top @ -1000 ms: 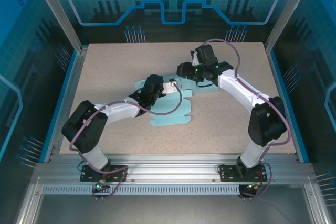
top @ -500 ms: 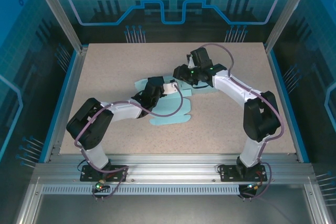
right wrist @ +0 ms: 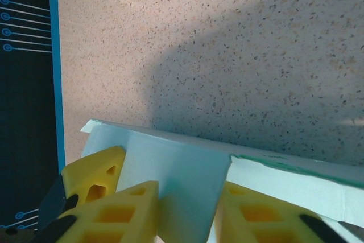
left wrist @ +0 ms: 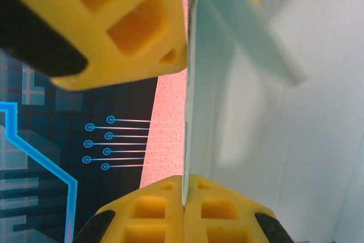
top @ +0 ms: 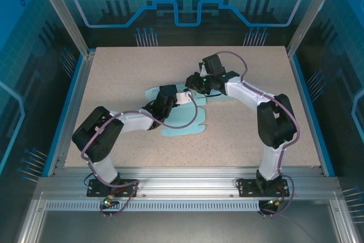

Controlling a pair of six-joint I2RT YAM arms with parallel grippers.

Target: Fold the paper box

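The paper box (top: 183,127), a flat pale-blue blank, lies in the middle of the counter (top: 114,72), and both wrists hide its centre from above. The left gripper (left wrist: 183,197) is pinched tight on a thin upright edge of the sheet. Just right of it and a little farther back, the right gripper (right wrist: 187,209) stands part-open, its yellow fingers (right wrist: 133,211) either side of a raised flap (right wrist: 190,169). Aluminium rails (top: 187,177) and blue panels (top: 187,4) ring the counter.
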